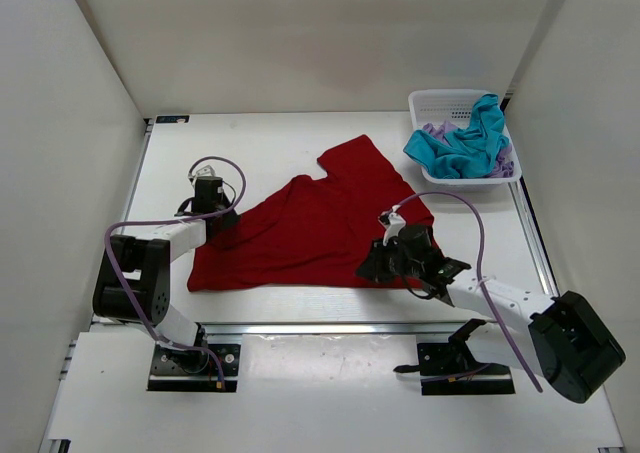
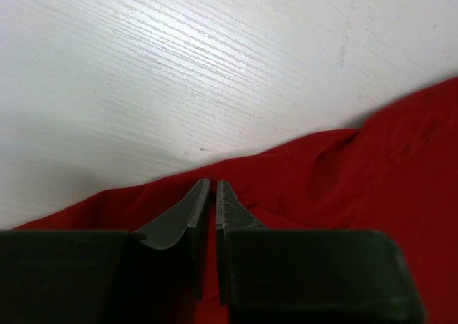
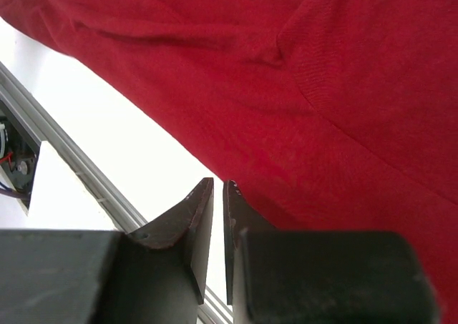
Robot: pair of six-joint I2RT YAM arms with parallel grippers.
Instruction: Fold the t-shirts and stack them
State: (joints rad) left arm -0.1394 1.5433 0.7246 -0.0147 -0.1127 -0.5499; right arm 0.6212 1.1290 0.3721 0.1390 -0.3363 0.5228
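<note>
No text, label, brand name, number or sign could be read in any of the three views.
</note>
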